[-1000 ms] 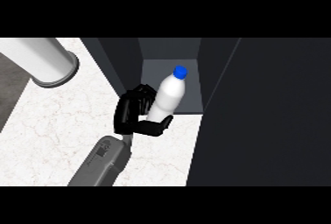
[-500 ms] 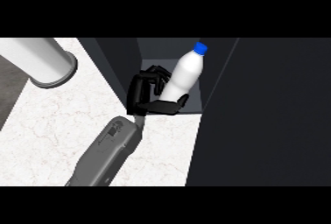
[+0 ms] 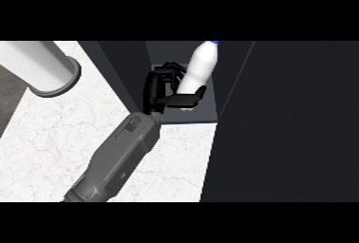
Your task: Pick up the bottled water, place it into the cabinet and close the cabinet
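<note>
- The left hand (image 3: pixel 162 90) was inside the open front of the dark cabinet (image 3: pixel 116 66), with its grey forearm (image 3: pixel 119 161) slanting up from the lower left across the desk (image 3: pixel 60 128).
- That hand was curled round the bottled water (image 3: pixel 200 66): the thumb (image 3: pixel 184 99) lay across the bottle's lower end and the fingers (image 3: pixel 165 72) hooked in from its left side.
- The bottled water was inside the cabinet's opening, above its dark grey floor (image 3: pixel 184 116). It was tilted, with its blue cap (image 3: pixel 215 42) pointing up and to the right.
- I could not tell whether the bottle's base touched the cabinet floor, as the hand covered it.
- A wide dark panel (image 3: pixel 294 123) stood just right of the opening.
- A pale cylinder (image 3: pixel 42 66) sat on the desk at the upper left, well apart from the hand.
- The right hand did not show.
</note>
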